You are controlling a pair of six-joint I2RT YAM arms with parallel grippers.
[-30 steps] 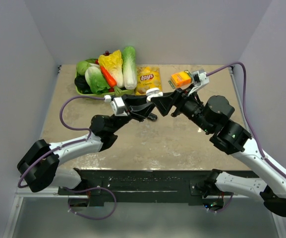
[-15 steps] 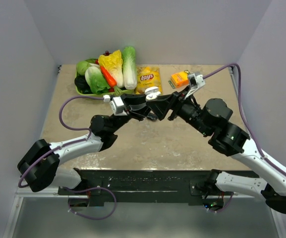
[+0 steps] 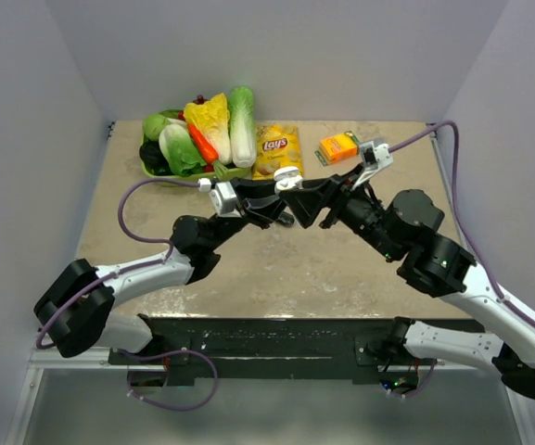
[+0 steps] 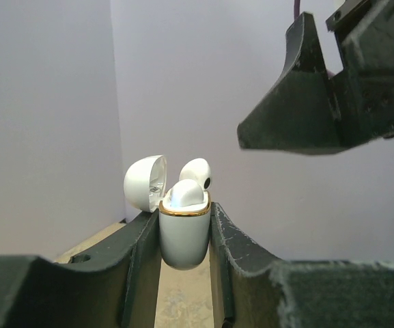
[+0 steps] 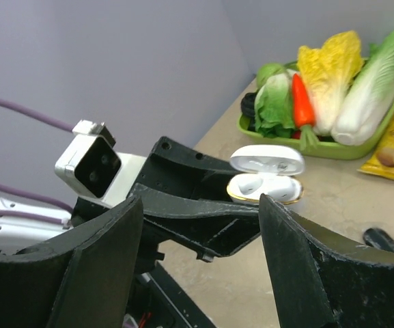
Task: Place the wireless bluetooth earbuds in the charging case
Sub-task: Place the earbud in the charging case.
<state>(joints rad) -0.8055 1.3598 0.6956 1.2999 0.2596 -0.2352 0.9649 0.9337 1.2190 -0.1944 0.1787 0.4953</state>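
Observation:
My left gripper (image 4: 184,213) is shut on a white charging case (image 4: 183,236) with a gold rim, held upright above the table with its lid (image 4: 144,182) open. Two white rounded earbuds sit in the case: one low in front (image 4: 186,193), one standing higher behind it (image 4: 197,171) with a dark end. No black earbuds show. My right gripper (image 5: 202,205) is open and empty, just above and right of the case (image 5: 263,188). In the top view the left gripper (image 3: 279,188) and right gripper (image 3: 306,202) meet at mid-table, with the case (image 3: 288,174) at the left fingertips.
A green tray (image 3: 151,170) of vegetables stands at the back left. A yellow chip bag (image 3: 277,148) and an orange box (image 3: 338,146) lie behind the grippers. A small black object (image 5: 382,239) lies on the table below the grippers.
My right gripper has barely moved. My left gripper has kept hold of the case and stayed nearly in place.

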